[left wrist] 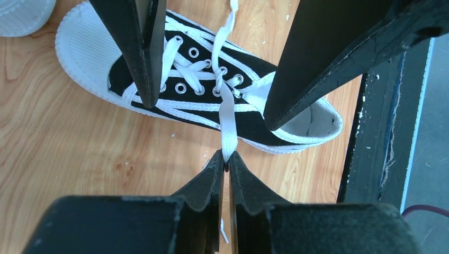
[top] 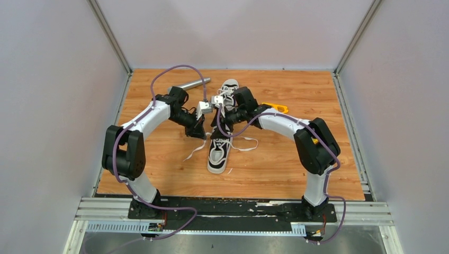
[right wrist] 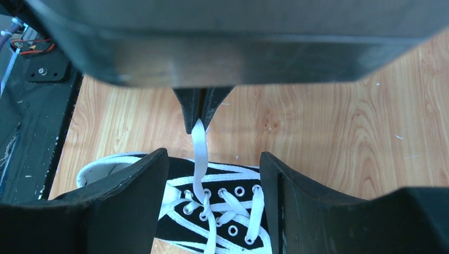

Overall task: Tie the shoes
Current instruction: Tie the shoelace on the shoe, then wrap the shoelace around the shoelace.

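A black-and-white sneaker [top: 218, 154] lies mid-table, toe towards the back. It also shows in the left wrist view [left wrist: 249, 119] and the right wrist view [right wrist: 174, 174]. My left gripper [left wrist: 226, 159] is shut on a white lace [left wrist: 227, 124] that rises taut from the top eyelets. It shows in the top view [top: 199, 128] and in the right wrist view [right wrist: 199, 123]. My right gripper [right wrist: 212, 156] is open, with its jaws wide apart above the eyelets and holding nothing. It also shows from the left wrist [left wrist: 210, 112] and from above [top: 225, 126]. The second sneaker [top: 229, 88] lies farther back.
A metal cylinder [top: 189, 84] lies at the back left. A yellow tool [top: 276, 108] lies right of the far sneaker. Loose lace ends [top: 194, 151] trail on the wood beside the near sneaker. A black rail [left wrist: 381, 132] marks the table's near edge.
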Controlling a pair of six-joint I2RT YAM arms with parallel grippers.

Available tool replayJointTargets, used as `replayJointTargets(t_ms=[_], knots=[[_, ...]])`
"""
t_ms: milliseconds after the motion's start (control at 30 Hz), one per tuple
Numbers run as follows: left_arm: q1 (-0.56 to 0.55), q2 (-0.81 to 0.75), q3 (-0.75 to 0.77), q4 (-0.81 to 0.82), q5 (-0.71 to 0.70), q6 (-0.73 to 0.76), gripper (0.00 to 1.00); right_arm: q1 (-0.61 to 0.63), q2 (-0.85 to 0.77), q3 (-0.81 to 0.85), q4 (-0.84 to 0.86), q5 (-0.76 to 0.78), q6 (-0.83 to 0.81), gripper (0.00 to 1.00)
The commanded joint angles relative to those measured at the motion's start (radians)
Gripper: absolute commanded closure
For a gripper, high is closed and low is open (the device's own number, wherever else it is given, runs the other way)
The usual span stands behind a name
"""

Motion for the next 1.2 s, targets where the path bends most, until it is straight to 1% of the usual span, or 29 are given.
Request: replayJointTargets(t_ms=[0,100,300,367,467,567,633,700,767,833,967,1000,1033,1067,1167], knots=[[0.003,-0.008,0.039,0.007,0.070,-0.030,0.85,0.015,-0.033,-0.075,0.183,-0.028,0.122,0.36],[0.004,-0.011,0.029,0.006,0.073,-0.020,0.85,0.023,-0.055,-0.120,0.219,-0.002,0.085,0.37],[0.005,-0.009,0.025,0.007,0.084,-0.027,0.84,0.037,-0.025,-0.121,0.227,0.006,0.033,0.44],[0.005,-0.010,0.022,0.015,0.093,-0.040,0.84,0.043,-0.016,-0.118,0.230,0.015,0.036,0.51],[0.005,-0.013,0.010,0.028,0.103,-0.064,0.84,0.046,-0.014,-0.114,0.230,0.024,0.050,0.68],[0.008,-0.020,-0.005,0.055,0.107,-0.090,0.83,0.046,-0.020,-0.115,0.224,0.024,0.065,0.80],[0.012,-0.020,-0.010,0.071,0.110,-0.114,0.81,0.045,-0.027,-0.120,0.221,0.034,0.075,0.86],[0.018,-0.023,-0.015,0.084,0.111,-0.138,0.77,0.044,-0.040,-0.124,0.216,0.062,0.086,0.93],[0.029,-0.032,-0.027,0.104,0.107,-0.162,0.72,0.041,-0.051,-0.128,0.217,0.086,0.104,0.96],[0.040,-0.056,-0.055,0.130,0.088,-0.177,0.59,0.030,-0.059,-0.127,0.218,0.101,0.148,0.99],[0.052,-0.130,-0.143,0.197,0.043,-0.121,0.48,0.001,-0.072,-0.117,0.207,0.099,0.198,1.00],[0.052,-0.153,-0.163,0.256,0.033,-0.123,0.47,-0.004,-0.077,-0.115,0.199,0.098,0.199,1.00],[0.052,-0.163,-0.198,0.282,0.019,-0.122,0.45,-0.009,-0.078,-0.114,0.191,0.099,0.202,1.00],[0.052,-0.171,-0.220,0.315,0.014,-0.112,0.44,-0.014,-0.079,-0.114,0.184,0.099,0.209,1.00],[0.051,-0.144,-0.225,0.323,-0.010,-0.059,0.40,-0.022,-0.082,-0.113,0.173,0.098,0.233,1.00]])
